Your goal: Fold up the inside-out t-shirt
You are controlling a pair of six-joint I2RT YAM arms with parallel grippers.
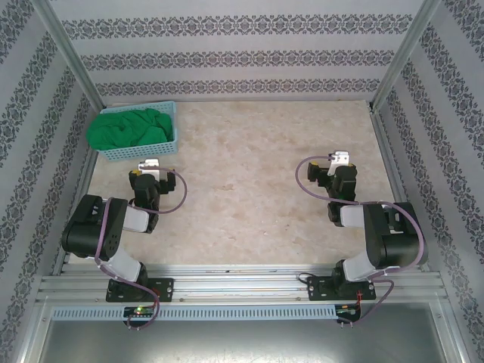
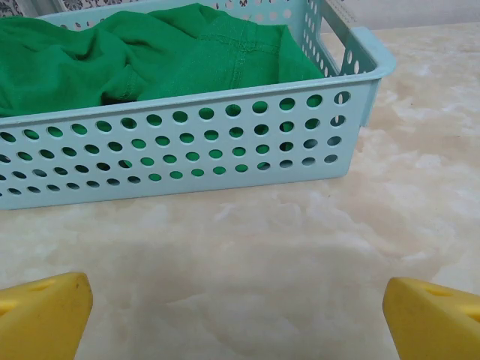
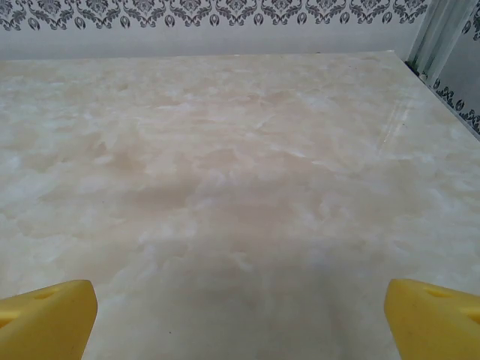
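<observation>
Two spread: left end effector (image 2: 238, 319), right end effector (image 3: 240, 319); left wrist shows t-shirt (image 2: 172, 52) seam in basket (image 2: 187, 112).

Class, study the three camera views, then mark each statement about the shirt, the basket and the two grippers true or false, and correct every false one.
1. The green t-shirt lies bunched up inside the light blue basket. True.
2. The basket stands at the far right corner of the table. False: it stands at the far left corner.
3. The left gripper is shut on the t-shirt. False: its jaws are open and empty, on the near side of the basket, facing its holed wall.
4. The right gripper is open with bare table ahead of it. True.
</observation>
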